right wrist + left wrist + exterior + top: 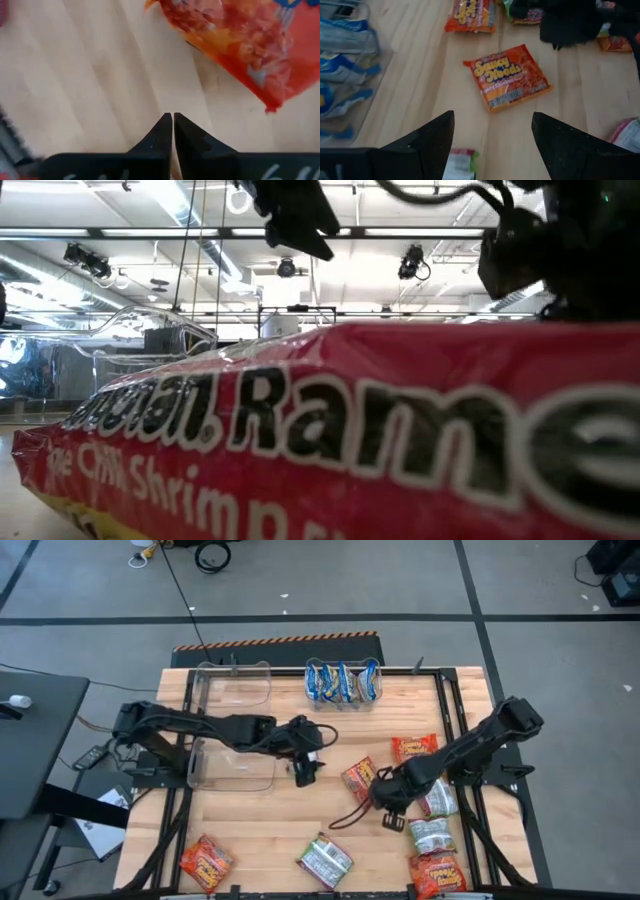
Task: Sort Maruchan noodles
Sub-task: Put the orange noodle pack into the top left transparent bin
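On the pale wooden slatted table, the right gripper sits low over bare wood with its two dark fingers pressed together and nothing between them, just beside an orange-red crinkly ramen packet lying flat near the table's middle. The left gripper hovers with its fingers spread wide and empty, facing that same packet across open wood.

Two clear plastic bins stand on the left side (both look empty), and a third clear bin at the far edge holds blue-and-yellow packets upright. Green-and-white packets and other orange-red packets lie along the right side, partly covered by the right arm. A red packet fills the low view, blocking the table.
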`<state>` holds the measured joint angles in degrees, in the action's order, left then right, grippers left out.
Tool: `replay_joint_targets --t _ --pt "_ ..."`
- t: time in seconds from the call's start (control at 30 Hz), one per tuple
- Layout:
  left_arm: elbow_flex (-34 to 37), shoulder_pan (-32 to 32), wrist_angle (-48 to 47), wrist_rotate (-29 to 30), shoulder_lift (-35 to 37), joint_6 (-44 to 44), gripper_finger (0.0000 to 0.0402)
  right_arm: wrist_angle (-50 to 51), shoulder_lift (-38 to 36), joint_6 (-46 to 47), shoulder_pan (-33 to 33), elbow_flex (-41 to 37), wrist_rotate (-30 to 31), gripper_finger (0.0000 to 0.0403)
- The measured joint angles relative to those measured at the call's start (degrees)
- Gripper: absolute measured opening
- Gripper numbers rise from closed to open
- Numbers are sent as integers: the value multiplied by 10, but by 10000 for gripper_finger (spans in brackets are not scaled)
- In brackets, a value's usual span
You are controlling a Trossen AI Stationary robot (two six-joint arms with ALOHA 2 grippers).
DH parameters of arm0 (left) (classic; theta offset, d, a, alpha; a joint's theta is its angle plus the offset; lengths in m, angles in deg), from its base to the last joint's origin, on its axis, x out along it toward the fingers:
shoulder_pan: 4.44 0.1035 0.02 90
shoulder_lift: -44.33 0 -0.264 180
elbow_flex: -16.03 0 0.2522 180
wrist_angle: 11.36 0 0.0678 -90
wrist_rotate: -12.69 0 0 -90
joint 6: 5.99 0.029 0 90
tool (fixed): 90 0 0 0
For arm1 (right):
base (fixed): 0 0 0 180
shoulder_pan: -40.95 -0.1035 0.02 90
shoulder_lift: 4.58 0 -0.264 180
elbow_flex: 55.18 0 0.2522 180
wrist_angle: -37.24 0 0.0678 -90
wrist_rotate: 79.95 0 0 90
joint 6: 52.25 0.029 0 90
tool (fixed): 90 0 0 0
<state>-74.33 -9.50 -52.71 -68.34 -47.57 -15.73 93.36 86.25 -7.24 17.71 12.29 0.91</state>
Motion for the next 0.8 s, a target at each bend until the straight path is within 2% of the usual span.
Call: replay_joint_targets --t 0.17,0.33,0.43,0.5,0.6,0.8 --pt "0 0 29 -18 -28 -1 272 32 39 -23 0 -19 109 13" --pt "0 0 49 -38 -45 -1 272 84 47 -113 39 -15 319 9" --pt "0 2 71 -62 -59 -5 272 78 39 -212 64 8 410 12" --pt "0 8 92 -80 -73 -27 272 88 31 -264 71 28 426 14" --pt "0 20 136 -104 -104 -68 272 112 12 -277 70 53 423 13" --pt "0 59 215 -160 -182 -148 272 146 -63 -172 28 70 360 11"
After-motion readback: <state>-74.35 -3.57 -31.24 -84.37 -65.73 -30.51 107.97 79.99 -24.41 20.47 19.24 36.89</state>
